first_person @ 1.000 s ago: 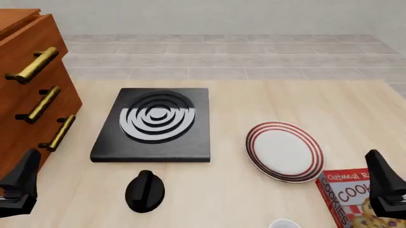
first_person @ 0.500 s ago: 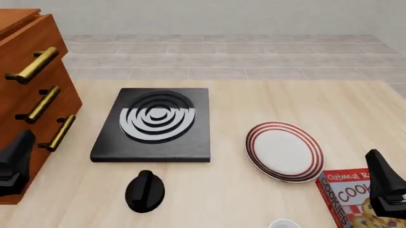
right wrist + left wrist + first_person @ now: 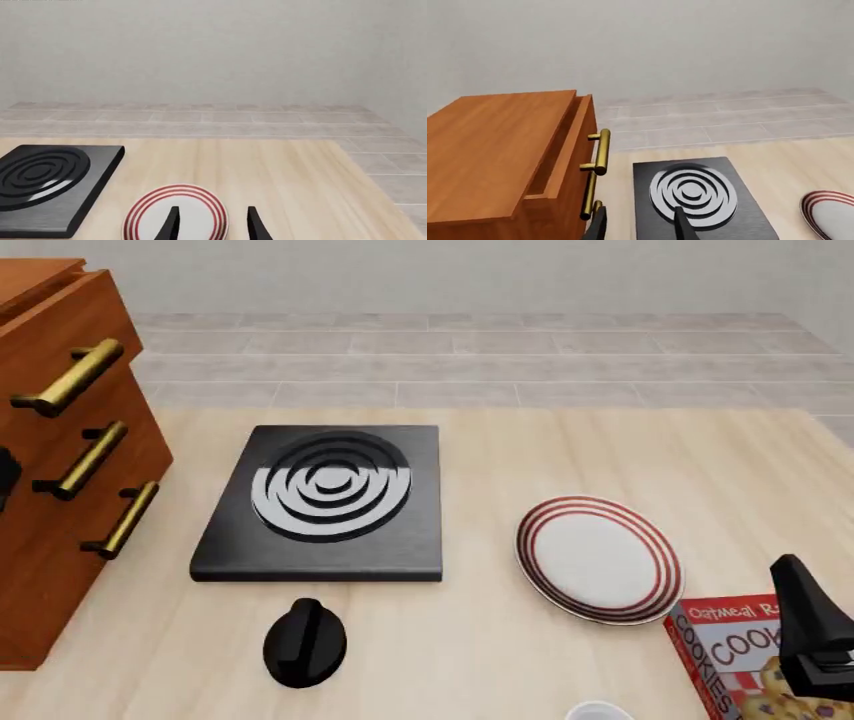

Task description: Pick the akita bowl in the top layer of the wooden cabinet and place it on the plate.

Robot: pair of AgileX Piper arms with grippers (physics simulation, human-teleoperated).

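The wooden cabinet (image 3: pixel 60 430) stands at the table's left, its three brass handles facing right. In the left wrist view its top layer (image 3: pixel 568 145) shows only a narrow dark slit behind the drawer front, and the brass handle (image 3: pixel 602 150) lies ahead of my left gripper (image 3: pixel 640 230), which is open and empty. The akita bowl is hidden. The plate (image 3: pixel 598 558), white with red rings, lies right of centre. My right gripper (image 3: pixel 212 227) is open and empty, just short of the plate (image 3: pixel 177 212); it also shows as the right gripper (image 3: pixel 807 630) near the front right corner.
A black square stove (image 3: pixel 324 500) with grey rings sits between cabinet and plate. A black knob-shaped object (image 3: pixel 306 642) lies in front of it. A cookie box (image 3: pixel 727 655) and a small white object (image 3: pixel 597 710) are at the front right.
My left gripper has risen along the cabinet's front, from beside the lowest handle until only a dark sliver remains at the front view's left edge. The right gripper has stayed put.
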